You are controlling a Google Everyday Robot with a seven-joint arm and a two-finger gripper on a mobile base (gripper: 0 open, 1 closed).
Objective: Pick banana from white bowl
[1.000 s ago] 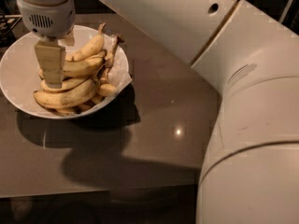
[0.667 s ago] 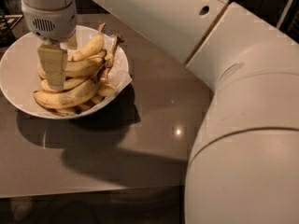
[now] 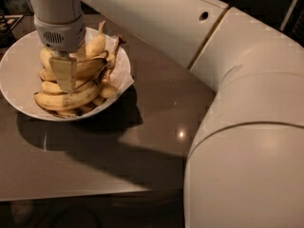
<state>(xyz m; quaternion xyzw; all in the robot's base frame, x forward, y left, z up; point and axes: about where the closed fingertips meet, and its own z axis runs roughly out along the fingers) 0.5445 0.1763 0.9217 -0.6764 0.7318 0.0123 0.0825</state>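
Note:
The white bowl point(image 3: 16, 65) stands on a dark table at the upper left and holds a bunch of several yellow bananas point(image 3: 71, 99) with brown spots. One banana point(image 3: 96, 42) points upward at the back of the pile. My gripper point(image 3: 63, 82) hangs straight down from its grey wrist point(image 3: 59, 34) over the middle of the bowl, its tip down in the bunch. The gripper hides part of the bananas behind it.
My white arm point(image 3: 237, 127) sweeps from the upper middle down the whole right side, covering that part of the table. The dark glossy tabletop point(image 3: 118, 151) runs in front of the bowl to its front edge point(image 3: 95, 194). A dark object point(image 3: 7, 25) sits at the far left.
The gripper has shifted slightly right over the bananas. The arm's big elbow segment has swung further left and fills more of the view. The bowl and bananas have not moved.

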